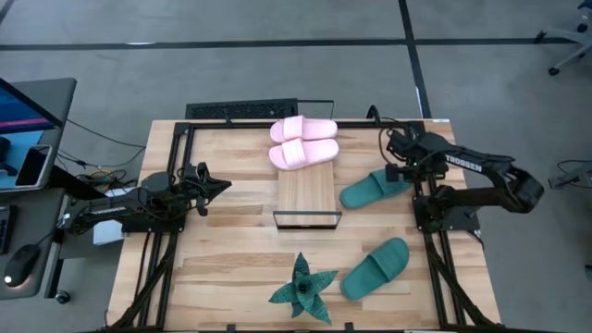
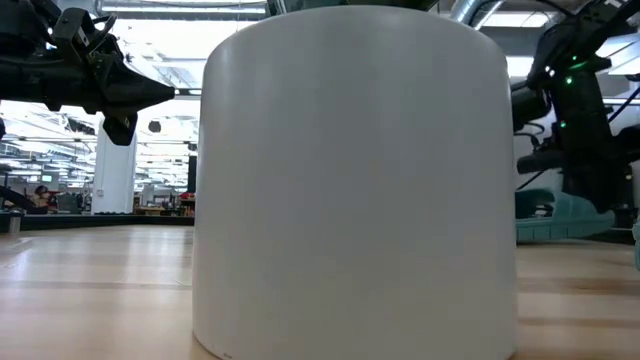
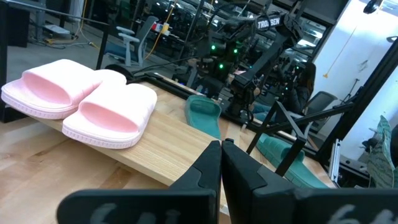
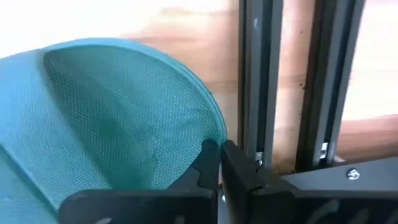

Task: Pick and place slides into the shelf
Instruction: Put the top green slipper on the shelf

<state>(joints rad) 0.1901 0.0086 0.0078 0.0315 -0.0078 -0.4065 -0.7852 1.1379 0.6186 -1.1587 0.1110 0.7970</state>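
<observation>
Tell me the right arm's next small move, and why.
Probably open the right tool and lower it over the near teal slide. Its fingers are shut with nothing between them, hovering at that slide's edge beside the frame rails. Both pink slides already sit on the shelf; the two teal ones still lie on the table.

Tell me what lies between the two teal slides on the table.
In the high view, only bare tabletop lies between the upper teal slide and the lower teal slide; the plant sits off to the side.
</observation>
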